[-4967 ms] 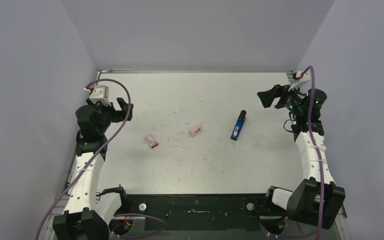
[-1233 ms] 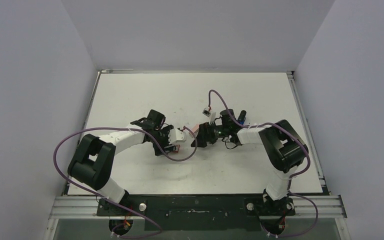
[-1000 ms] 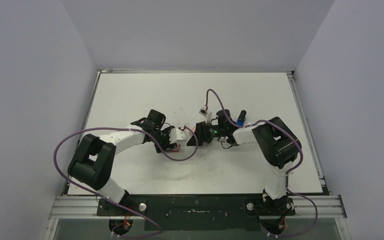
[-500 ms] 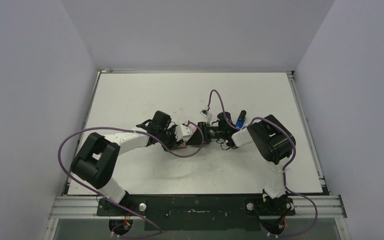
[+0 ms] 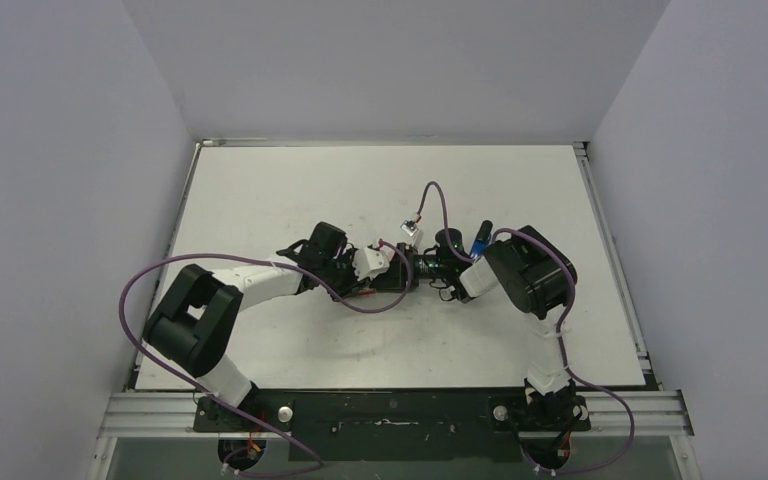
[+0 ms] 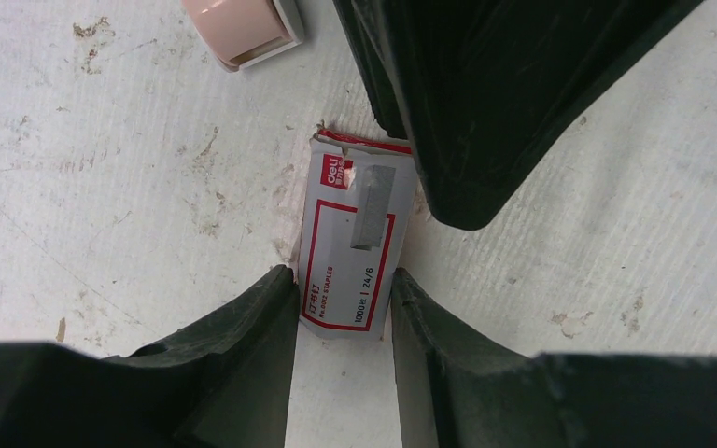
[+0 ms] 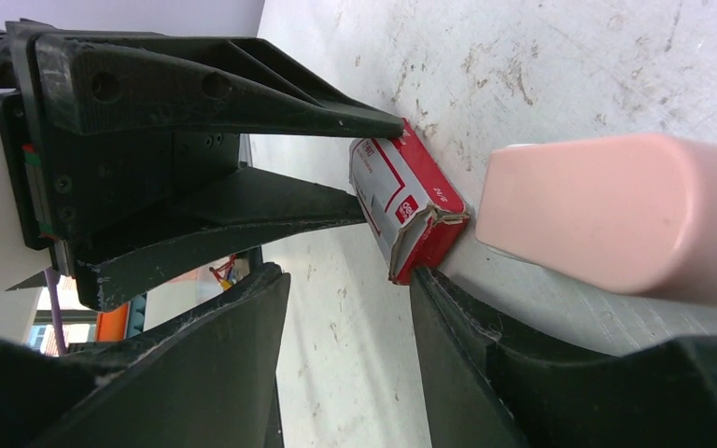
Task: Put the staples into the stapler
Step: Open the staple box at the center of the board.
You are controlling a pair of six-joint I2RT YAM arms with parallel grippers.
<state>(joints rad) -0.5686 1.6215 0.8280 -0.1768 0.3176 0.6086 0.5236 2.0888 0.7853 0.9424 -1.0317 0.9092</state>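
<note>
Red-and-white staple box (image 6: 350, 238) sits on the scuffed white table (image 5: 260, 190), about mid-table. The left gripper (image 6: 341, 280) has its two fingers pinched on the box's near end, one on each long side. The right gripper (image 7: 350, 275) faces it from the other end with its jaws apart, one finger touching the box's far corner, not gripping anything. A pink block (image 7: 607, 215) sits just beside that end. The blue stapler (image 5: 479, 243) is over behind the right arm, mostly hidden.
</note>
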